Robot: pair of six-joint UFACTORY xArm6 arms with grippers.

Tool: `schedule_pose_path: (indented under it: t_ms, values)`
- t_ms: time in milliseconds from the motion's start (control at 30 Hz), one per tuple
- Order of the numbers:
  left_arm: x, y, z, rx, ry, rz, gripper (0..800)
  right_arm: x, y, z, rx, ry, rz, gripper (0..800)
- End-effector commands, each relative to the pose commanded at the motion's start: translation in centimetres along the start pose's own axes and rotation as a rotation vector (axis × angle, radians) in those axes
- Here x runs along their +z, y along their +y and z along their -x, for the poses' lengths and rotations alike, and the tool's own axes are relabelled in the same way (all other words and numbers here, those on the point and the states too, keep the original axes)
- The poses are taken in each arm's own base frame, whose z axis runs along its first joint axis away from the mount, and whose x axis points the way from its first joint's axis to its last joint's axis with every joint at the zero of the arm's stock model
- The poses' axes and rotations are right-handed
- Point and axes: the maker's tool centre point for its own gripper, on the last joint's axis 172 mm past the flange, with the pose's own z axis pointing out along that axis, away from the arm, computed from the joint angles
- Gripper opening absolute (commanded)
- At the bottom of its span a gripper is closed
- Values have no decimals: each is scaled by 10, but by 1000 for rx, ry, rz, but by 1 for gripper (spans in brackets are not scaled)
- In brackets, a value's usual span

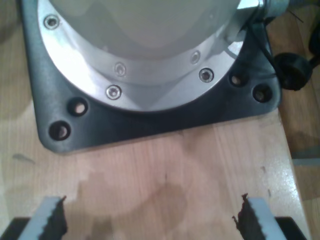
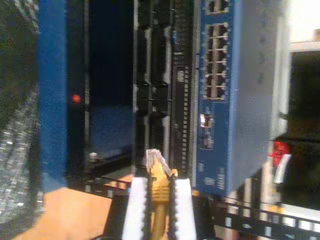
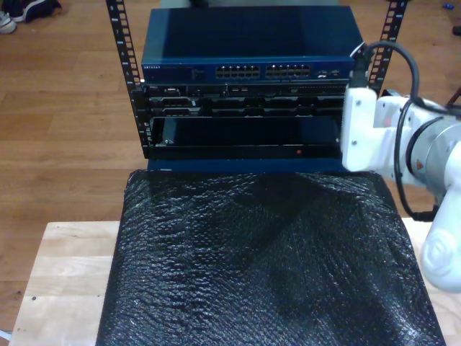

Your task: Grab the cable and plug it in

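cable [image 2: 159, 182] is pinched tight in my second gripper [image 2: 159, 200], near the blue switch [image 2: 235, 100], not plugged yet; my first gripper [image 1: 150, 220] is spread wide.

This looks like a robotics or networking lab. A blue network switch [image 3: 248, 50] with rows of ports sits in an open perforated equipment rack [image 3: 124, 43] on a wooden floor [image 3: 65, 108]. A wooden table [image 3: 57, 267] carries black textured sheeting [image 3: 266, 267], and a white robot arm [image 3: 389, 137] stands at the exterior view's right.
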Motion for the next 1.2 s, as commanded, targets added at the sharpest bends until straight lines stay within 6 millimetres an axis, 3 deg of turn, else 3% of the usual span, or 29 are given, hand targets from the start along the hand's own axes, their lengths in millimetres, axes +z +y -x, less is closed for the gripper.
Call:
schedule_pose_path:
  t_ms: [167, 433, 633, 833, 1100, 1200]
  values:
    - [0, 0, 0, 0, 0, 0, 800, 6, -9, 0, -5, -1, -20, 0]
    - [0, 0, 0, 0, 0, 0, 800, 24, 10, -1, -7, -12, 44, 0]
    - [0, 0, 0, 0, 0, 0, 800, 38, 13, -4, -22, -14, 60, 0]
    - [0, 0, 0, 1, 0, 1, 800, 41, 19, 0, -39, -30, 139, 0]
    - [0, 0, 0, 0, 0, 0, 800, 44, -1, 2, -45, -35, 116, 0]
    - [0, 0, 0, 0, 0, 0, 800, 48, 6, 5, -48, -45, 166, 0]
